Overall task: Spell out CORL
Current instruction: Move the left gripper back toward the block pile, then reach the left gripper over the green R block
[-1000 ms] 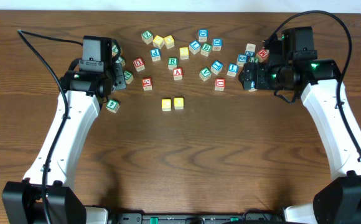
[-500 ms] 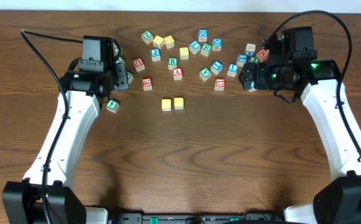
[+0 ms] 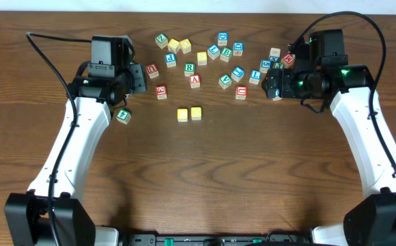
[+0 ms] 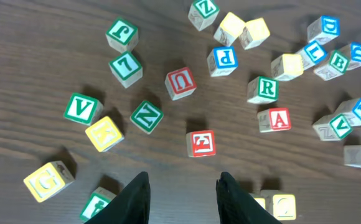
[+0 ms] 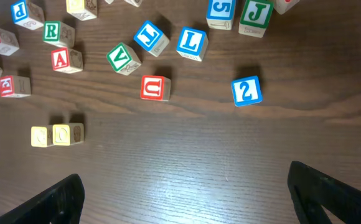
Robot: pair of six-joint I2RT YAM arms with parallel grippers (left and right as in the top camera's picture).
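Two yellow cubes (image 3: 189, 113) with faint letters sit side by side at mid-table; they also show in the left wrist view (image 4: 274, 204) and the right wrist view (image 5: 57, 134). The white cube with the green R (image 3: 190, 68) lies among the scattered cubes, also seen in the left wrist view (image 4: 264, 88) and the right wrist view (image 5: 56, 32). The blue L cube (image 3: 255, 75) lies near my right gripper and shows in the right wrist view (image 5: 192, 42). My left gripper (image 3: 142, 77) is open and empty above the left cubes (image 4: 183, 193). My right gripper (image 3: 267, 83) is wide open and empty (image 5: 187, 193).
Several other letter cubes are scattered across the far half of the table: a red E cube (image 4: 201, 143) just ahead of my left fingers, a red U (image 5: 154, 87), a green V (image 5: 123, 57), a blue 2 (image 5: 246, 91) and a green cube (image 3: 123, 116) by the left arm.
My left gripper has shifted a little to the right, toward the cubes. The right arm and the cubes have not moved.
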